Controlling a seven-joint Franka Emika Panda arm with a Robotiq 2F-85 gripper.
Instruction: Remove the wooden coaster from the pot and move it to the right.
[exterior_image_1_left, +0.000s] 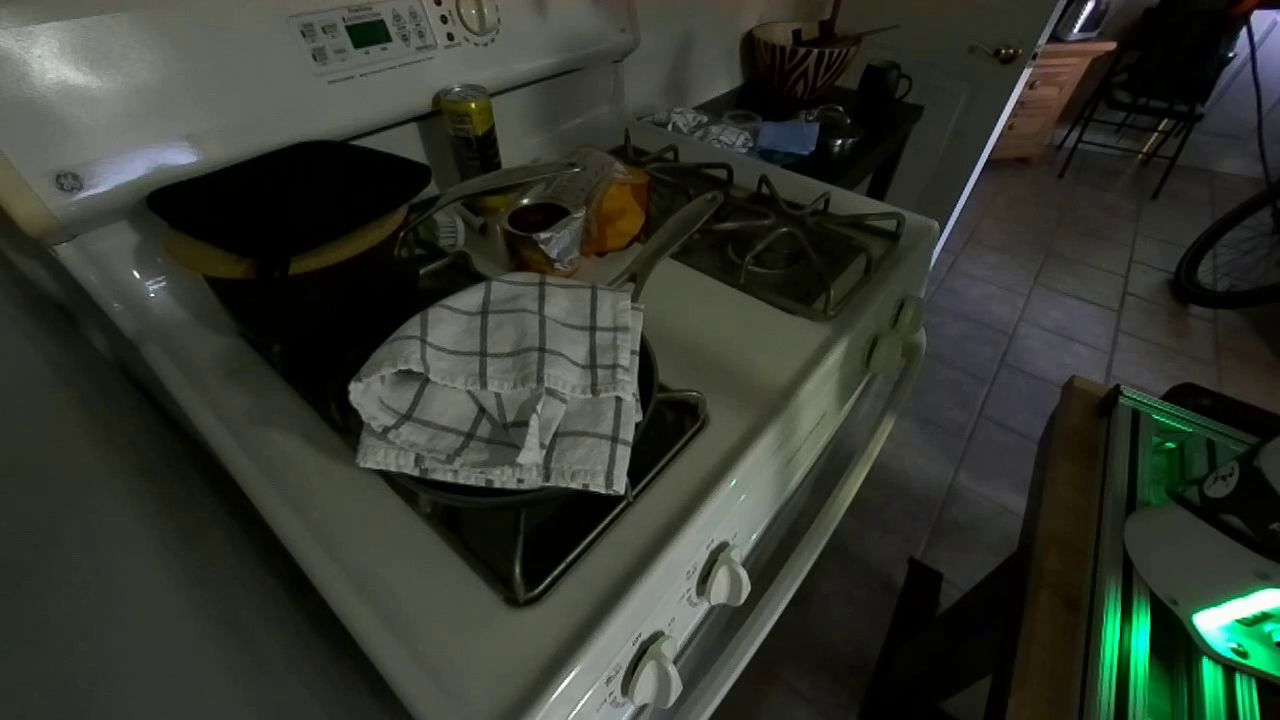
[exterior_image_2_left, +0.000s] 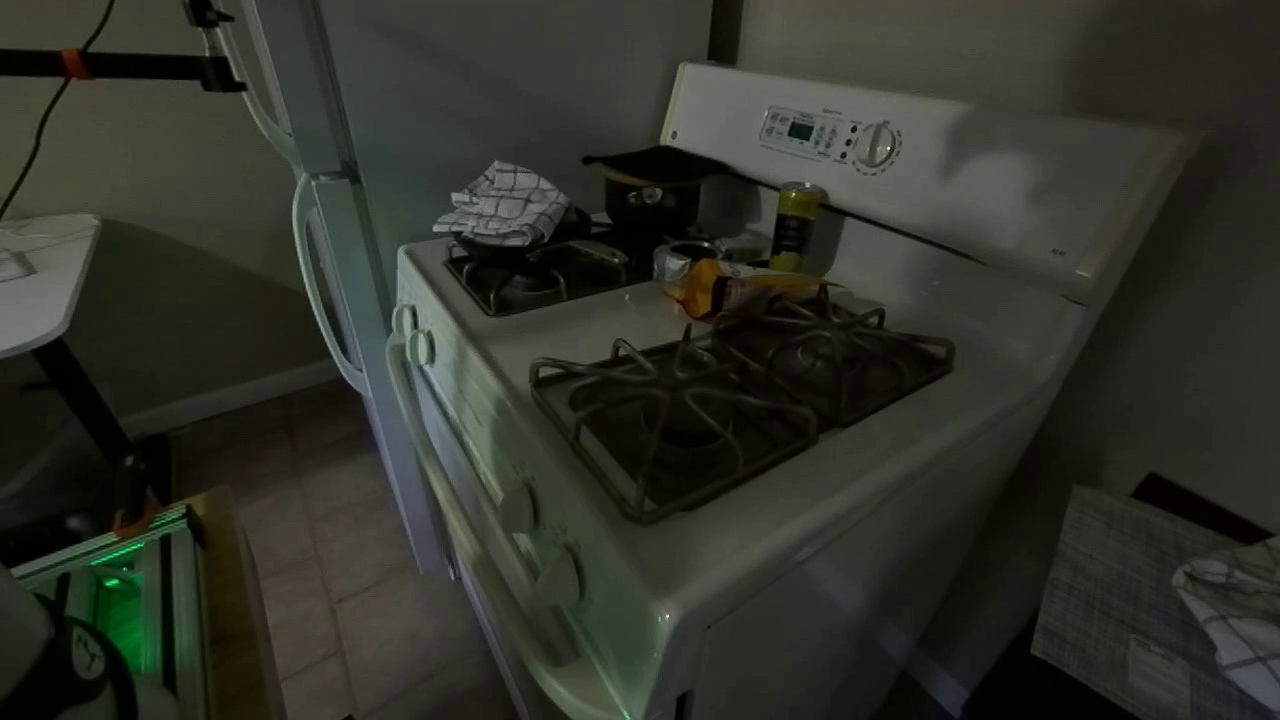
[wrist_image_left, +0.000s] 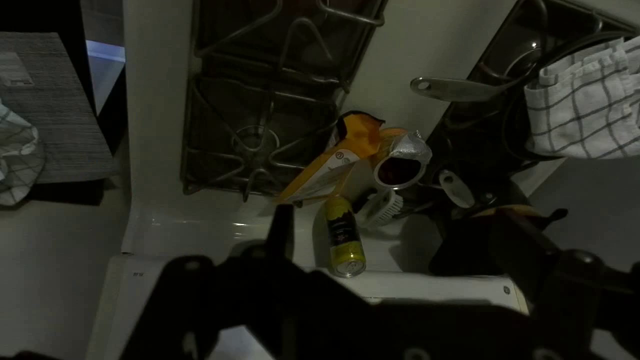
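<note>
The wooden coaster (exterior_image_1_left: 290, 195) lies on top of the pot at the back burner by the fridge side. It is flat, near black on top with a tan edge below, and its top looks square-cornered rather than round. It also shows in an exterior view (exterior_image_2_left: 655, 163) and the wrist view (wrist_image_left: 462, 247). The pot (exterior_image_2_left: 650, 212) is dark, and its inside is hidden under the coaster. My gripper (wrist_image_left: 396, 212) is open and empty above the stove in the wrist view. Its right finger overlaps the coaster in the picture; contact is not visible. The gripper is out of both exterior views.
A dark skillet holds a checked cloth (exterior_image_1_left: 510, 380) in front of the pot. A yellow can (exterior_image_2_left: 797, 225), an orange bag (wrist_image_left: 357, 132), an open tin (wrist_image_left: 400, 170) and a brush (wrist_image_left: 382, 207) stand beside the pot. Burner grates (exterior_image_2_left: 690, 410) and the backsplash (exterior_image_2_left: 930, 190) border them.
</note>
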